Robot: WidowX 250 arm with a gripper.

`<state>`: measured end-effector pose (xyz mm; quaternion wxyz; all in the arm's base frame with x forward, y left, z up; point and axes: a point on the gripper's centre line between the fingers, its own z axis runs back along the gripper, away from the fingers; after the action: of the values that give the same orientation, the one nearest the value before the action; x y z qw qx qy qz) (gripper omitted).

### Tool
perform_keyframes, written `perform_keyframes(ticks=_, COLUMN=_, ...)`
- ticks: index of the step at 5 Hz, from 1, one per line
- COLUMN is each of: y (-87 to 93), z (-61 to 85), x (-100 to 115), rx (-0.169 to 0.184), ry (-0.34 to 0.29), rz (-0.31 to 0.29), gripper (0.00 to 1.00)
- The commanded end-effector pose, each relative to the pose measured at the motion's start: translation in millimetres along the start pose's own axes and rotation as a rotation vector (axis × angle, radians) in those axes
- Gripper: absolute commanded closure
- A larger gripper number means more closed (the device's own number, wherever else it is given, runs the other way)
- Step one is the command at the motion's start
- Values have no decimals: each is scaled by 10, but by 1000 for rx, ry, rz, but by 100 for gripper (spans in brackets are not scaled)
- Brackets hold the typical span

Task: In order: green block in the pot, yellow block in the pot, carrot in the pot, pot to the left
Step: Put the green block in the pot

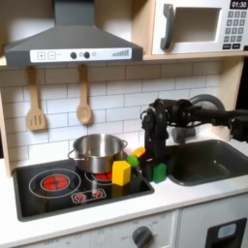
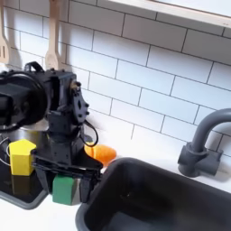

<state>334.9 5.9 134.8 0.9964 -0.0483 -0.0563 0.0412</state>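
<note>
Open hand is around the green block (image 2: 63,189) low over the bench in the second exterior view; yellow block (image 2: 23,156) at its nine o'clock, carrot (image 2: 104,153) at two. Pot (image 1: 97,152) sits on the stove (image 1: 44,184).

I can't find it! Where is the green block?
In both exterior views, the green block sits between the gripper's fingers, beside the yellow block.
</note>
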Motion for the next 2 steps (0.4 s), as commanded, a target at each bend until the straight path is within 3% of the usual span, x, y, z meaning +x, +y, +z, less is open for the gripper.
perform_keyframes(ticks=1, y=47, z=24, x=43, rx=-4, ry=-16, rz=3, gripper=100)
perform_keyframes(ticks=2, y=112, z=181, x=63, rx=-3, ry=-47, rz=25, gripper=100)
